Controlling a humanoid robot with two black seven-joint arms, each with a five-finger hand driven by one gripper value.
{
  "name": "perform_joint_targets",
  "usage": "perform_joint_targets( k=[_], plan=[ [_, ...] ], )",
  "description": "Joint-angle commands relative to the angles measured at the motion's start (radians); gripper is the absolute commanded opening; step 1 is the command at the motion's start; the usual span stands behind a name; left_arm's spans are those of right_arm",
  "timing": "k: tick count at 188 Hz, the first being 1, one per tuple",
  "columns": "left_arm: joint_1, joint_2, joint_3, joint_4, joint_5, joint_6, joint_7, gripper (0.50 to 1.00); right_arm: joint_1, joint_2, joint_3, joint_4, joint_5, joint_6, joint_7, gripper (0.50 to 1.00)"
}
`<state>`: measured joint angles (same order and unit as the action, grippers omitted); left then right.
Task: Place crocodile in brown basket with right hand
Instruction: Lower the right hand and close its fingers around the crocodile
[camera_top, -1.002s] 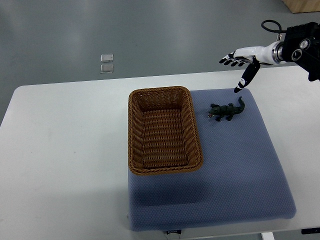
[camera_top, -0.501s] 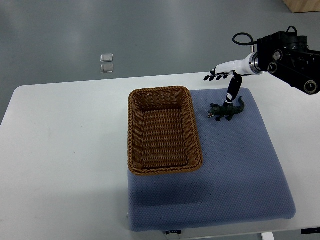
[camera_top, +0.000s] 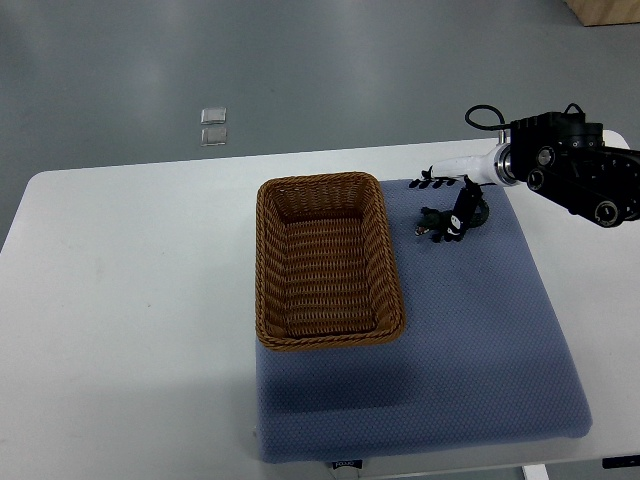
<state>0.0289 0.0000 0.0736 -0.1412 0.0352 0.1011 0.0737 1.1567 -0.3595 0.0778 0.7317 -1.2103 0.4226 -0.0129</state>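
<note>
Right hand (camera_top: 462, 178) spread wide, gripping nothing, thumb tip touching crocodile (camera_top: 436, 224) near blue mat's (camera_top: 480, 340) far edge; brown basket (camera_top: 263, 260) alongside, mat's left edge

You have no text, number or brand to read here. The only candidate is a small dark tag (camera_top: 345, 464) on the front edge of the mat (camera_top: 470, 350), at the bottom of the view, and its print is too small for you to make out.
</note>
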Motion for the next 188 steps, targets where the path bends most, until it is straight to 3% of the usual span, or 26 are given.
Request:
perform_joint_targets(
  k=[1, 33, 72, 81, 104, 117, 154, 188],
  plan=[
    [0.000, 0.000, 0.000, 0.002, 0.000, 0.000, 0.000, 1.000, -0.015, 0.001, -0.003, -0.008, -0.006, -0.005, -0.001, 0.944],
    [0.000, 0.000, 0.000, 0.000, 0.000, 0.000, 0.000, 1.000, -0.040, 0.019, -0.013, -0.041, -0.014, -0.042, -0.001, 0.903],
    [0.005, 0.000, -0.001, 0.002, 0.000, 0.000, 0.000, 1.000, -0.063, 0.024, -0.015, -0.069, -0.037, -0.085, -0.001, 0.809],
    [0.005, 0.000, -0.001, 0.002, 0.000, 0.000, 0.000, 1.000, -0.063, 0.024, -0.015, -0.071, -0.040, -0.088, -0.001, 0.768],
    [0.006, 0.000, -0.001, 0.002, 0.000, 0.000, 0.000, 1.000, -0.068, 0.024, -0.015, -0.074, -0.060, -0.088, -0.001, 0.593],
    [0.006, 0.000, -0.001, 0.002, 0.000, 0.000, 0.000, 1.000, -0.068, 0.024, -0.015, -0.080, -0.072, -0.099, 0.001, 0.554],
    [0.006, 0.000, -0.001, 0.002, 0.000, 0.000, 0.000, 1.000, -0.066, 0.022, -0.015, -0.087, -0.072, -0.114, 0.001, 0.500],
    [0.006, 0.000, -0.001, 0.003, 0.000, 0.000, 0.000, 1.000, -0.052, 0.014, -0.009, -0.078, -0.071, -0.105, 0.001, 0.500]
  ],
)
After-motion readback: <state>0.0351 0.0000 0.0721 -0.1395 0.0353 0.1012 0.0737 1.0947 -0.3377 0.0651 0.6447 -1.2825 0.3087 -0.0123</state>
